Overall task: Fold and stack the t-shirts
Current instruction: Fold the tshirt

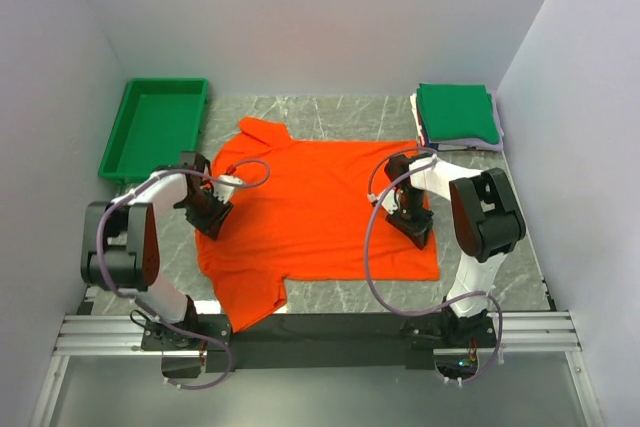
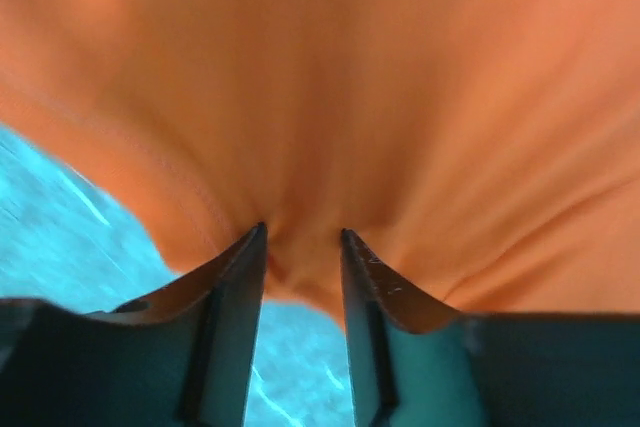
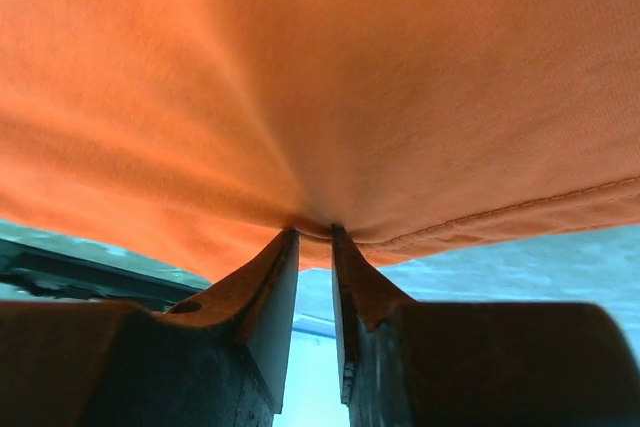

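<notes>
While the orange tee (image 1: 320, 207) lies spread out over the middle of the desk (image 1: 350, 112), sleeves pointing to 12 and 6, only the right arm has its jaws nearly shut on it. The left pincer (image 2: 303, 237) sits at the shirt's 9 o'clock edge. Its jaws are part open, with no orange cloth squeezed in between and wrinkles fanning out ahead of them. The right pincer (image 3: 314, 232) is at the 3 o'clock edge, jaws almost touching, clamped right on the stitched hem. Over at 1 o'clock the green folded shirt (image 1: 457, 112) tops a small stack near the back corner, right next to the tee. A green tray (image 1: 152, 127) is at 10 o'clock.
</notes>
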`<state>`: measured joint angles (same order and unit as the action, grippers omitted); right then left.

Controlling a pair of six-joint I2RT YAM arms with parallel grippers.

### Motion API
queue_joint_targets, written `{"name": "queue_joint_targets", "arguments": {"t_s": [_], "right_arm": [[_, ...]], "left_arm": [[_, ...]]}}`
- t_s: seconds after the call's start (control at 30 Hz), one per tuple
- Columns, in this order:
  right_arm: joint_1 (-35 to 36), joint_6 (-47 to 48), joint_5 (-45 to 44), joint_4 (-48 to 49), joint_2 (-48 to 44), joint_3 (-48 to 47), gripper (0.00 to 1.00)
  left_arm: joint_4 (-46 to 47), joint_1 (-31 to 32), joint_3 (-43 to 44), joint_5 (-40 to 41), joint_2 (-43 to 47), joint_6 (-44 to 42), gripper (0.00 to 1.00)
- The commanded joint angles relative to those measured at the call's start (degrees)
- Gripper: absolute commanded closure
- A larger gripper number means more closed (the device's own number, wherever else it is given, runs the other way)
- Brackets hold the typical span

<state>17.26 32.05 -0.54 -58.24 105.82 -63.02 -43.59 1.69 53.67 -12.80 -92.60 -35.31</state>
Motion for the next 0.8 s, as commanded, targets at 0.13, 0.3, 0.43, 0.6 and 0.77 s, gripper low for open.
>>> {"name": "queue_joint_targets", "arguments": {"t_s": [0.13,0.3,0.43,0.6,0.77], "right_arm": [[-0.8,4.9,2.2,-0.5,-4.1,-3.7,0.61],[-4.9,2.1,10.4,-3.2,-5.4,-19.2,0.50],[-8.6,-4.6,10.2,0.7,1.2,-32.3,0.50],[-11.6,-8.3,6.9,4.4,14.4,-48.8,0.50],[-13.0,-10.3,5.9,7.2,24.8,-61.4,0.50]], "left_arm": [[-8.9,-0.1,-6.0,0.2,8.3,-2.7,0.62],[-13.5,-0.3,6.5,-8.7,7.2,-2.8,0.47],[-13.2,-0.3,24.0,-15.2,-1.8,0.3,0.39],[-8.0,-0.3,38.1,-16.6,-10.1,6.0,0.37],[-2.7,-0.4,44.3,-15.2,-15.8,11.2,0.36]]}}
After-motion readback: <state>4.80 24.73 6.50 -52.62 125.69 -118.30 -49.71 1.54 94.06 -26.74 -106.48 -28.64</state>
